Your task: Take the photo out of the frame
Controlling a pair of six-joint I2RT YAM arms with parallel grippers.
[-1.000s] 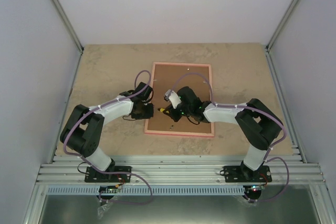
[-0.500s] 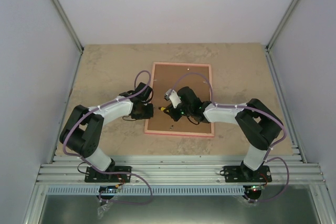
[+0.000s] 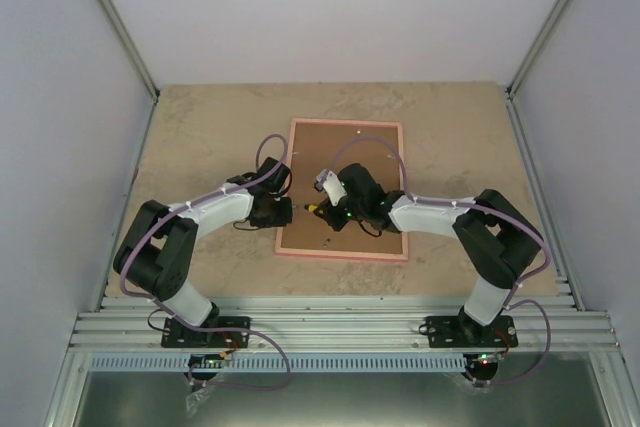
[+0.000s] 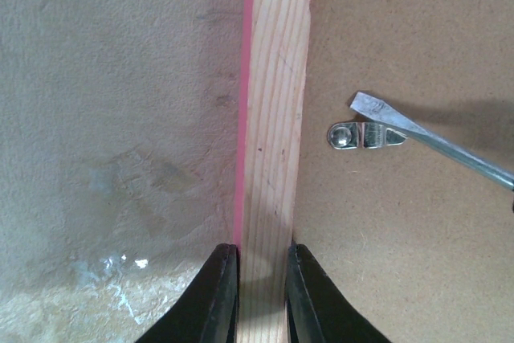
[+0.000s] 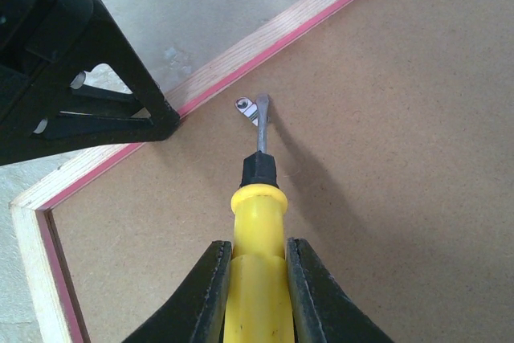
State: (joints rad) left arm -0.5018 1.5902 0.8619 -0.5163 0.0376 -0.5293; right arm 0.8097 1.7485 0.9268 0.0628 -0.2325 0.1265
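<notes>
The frame (image 3: 340, 253) lies face down on the table, thin pink rim around a brown backing board (image 3: 345, 147). The photo is hidden under that board. My left gripper (image 4: 263, 251) is shut on the frame's left wooden rail (image 4: 277, 118), one finger on each side. My right gripper (image 5: 257, 247) is shut on a yellow-handled screwdriver (image 5: 259, 279). Its flat blade (image 4: 434, 140) rests on a small metal turn tab (image 4: 365, 135) near the left rail. In the top view, the left gripper (image 3: 283, 212) and right gripper (image 3: 325, 209) stand close together over the frame's lower left part.
The beige tabletop (image 3: 200, 137) is walled by white panels on the left, right and back. An aluminium rail (image 3: 340, 327) carrying the arm bases runs along the near edge. A small fitting (image 3: 356, 132) shows near the board's far edge.
</notes>
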